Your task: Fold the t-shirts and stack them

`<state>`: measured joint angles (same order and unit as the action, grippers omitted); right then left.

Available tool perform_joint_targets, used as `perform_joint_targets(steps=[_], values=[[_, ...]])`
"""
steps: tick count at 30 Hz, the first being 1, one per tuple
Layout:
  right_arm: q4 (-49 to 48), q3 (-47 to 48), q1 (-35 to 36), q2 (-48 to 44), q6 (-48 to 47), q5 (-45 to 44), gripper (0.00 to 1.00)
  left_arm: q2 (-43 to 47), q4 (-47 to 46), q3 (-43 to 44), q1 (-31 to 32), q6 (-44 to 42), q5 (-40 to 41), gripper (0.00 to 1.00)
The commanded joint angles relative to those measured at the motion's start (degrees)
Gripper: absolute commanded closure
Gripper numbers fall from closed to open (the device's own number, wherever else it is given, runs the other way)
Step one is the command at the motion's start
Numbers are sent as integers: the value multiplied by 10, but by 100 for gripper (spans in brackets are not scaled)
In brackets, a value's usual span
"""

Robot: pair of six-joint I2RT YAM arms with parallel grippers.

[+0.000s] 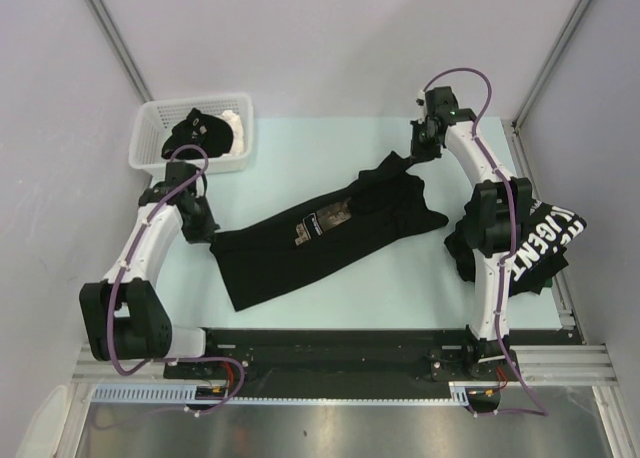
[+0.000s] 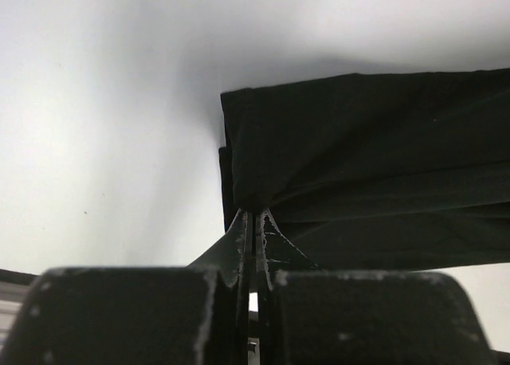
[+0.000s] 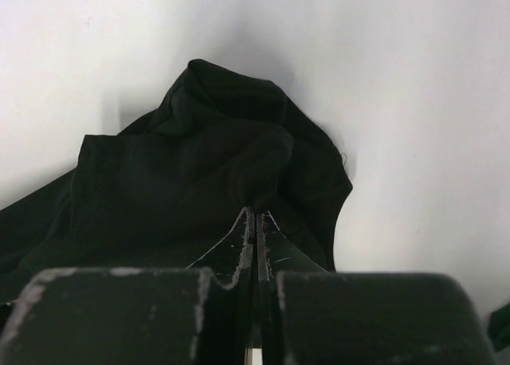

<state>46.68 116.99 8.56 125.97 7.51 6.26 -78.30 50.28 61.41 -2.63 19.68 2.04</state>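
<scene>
Top external view has my left tool [image 1: 207, 230] clamped on the near-left end of the printed t-shirt [image 1: 290, 253], and my right tool [image 1: 420, 156] clamped on its far-right end. The shirt lies stretched in a diagonal band across the counter [image 1: 300, 143], its reddish-brown print facing up. Both wrist views show my fingers pressed together with black cloth pinched at their tips. The lettered t-shirt [image 1: 545, 240] lies crumpled at the counter's right edge, beside my right arm. A white basket [image 1: 148, 128] sits at the far-left corner with dark cloth inside.
</scene>
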Motion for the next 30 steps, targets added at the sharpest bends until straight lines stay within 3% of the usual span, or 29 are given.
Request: perform_joint_targets(steps=[1,17,30], values=[[35,4,-6,-37,16,-17,100,32,18,-26,4,20,-7,100],[126,-26,-11,-34,34,-38,100,54,29,-59,20,38,-15,100],[105,-98,-20,-61,43,-33,100,90,22,-117,58,82,-15,100]])
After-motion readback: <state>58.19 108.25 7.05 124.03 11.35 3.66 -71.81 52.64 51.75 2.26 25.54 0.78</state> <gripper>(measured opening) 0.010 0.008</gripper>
